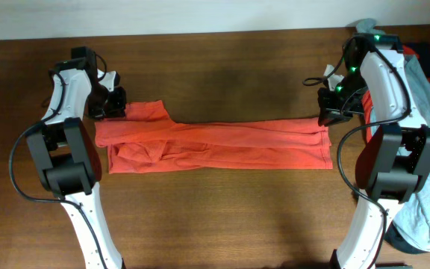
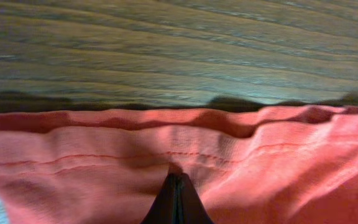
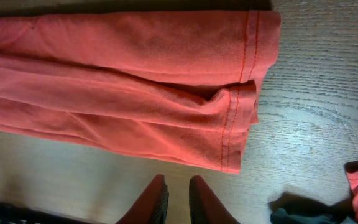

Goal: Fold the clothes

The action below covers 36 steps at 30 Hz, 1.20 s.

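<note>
Since the left gripper (image 2: 176, 182) pinched the sleeve end of the orange T-shirt (image 1: 215, 146), folded long across the table (image 1: 215, 67), the right gripper (image 3: 178, 190), jaws barely parted and empty, probably needed to catch both hem layers before lifting

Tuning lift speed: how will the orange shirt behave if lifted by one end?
Probably floppy: the orange shirt lies in soft, wrinkled layers, so the folds would likely sag open. Likely light: thin knit puckers where the left gripper pinches it. Pushed, it would probably bunch rather than slide whole on the wooden table.
</note>
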Available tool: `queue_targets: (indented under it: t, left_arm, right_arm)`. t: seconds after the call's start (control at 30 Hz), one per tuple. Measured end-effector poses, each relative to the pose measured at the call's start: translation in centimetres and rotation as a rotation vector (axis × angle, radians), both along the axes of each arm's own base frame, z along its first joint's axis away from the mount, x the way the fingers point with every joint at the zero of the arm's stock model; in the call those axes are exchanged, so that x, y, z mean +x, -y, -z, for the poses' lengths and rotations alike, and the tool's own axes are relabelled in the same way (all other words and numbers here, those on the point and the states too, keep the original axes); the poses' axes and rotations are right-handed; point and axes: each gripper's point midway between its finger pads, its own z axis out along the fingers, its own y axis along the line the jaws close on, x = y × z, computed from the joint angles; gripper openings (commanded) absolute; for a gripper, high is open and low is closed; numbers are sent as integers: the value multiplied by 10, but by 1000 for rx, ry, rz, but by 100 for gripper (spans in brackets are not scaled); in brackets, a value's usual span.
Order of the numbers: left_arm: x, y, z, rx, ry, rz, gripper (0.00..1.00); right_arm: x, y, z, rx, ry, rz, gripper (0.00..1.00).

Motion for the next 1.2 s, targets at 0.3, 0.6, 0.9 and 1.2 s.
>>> queue_targets:
  t: [0.3,0.6,0.9,1.2]
  left_arm:
    - [25,36,-70,-219,116,48,0]
    - [8,15,-77,-52,60,41,48]
    - [-5,18,-19,11,10,62,52]
    - [-3,32,-2,37,34,99,2]
  right_arm:
    - [0,0,0,0,0,1,18]
    - [0,0,0,0,0,0,18]
    - [0,0,0,0,0,0,18]
    - [0,0,0,0,-2,0,18]
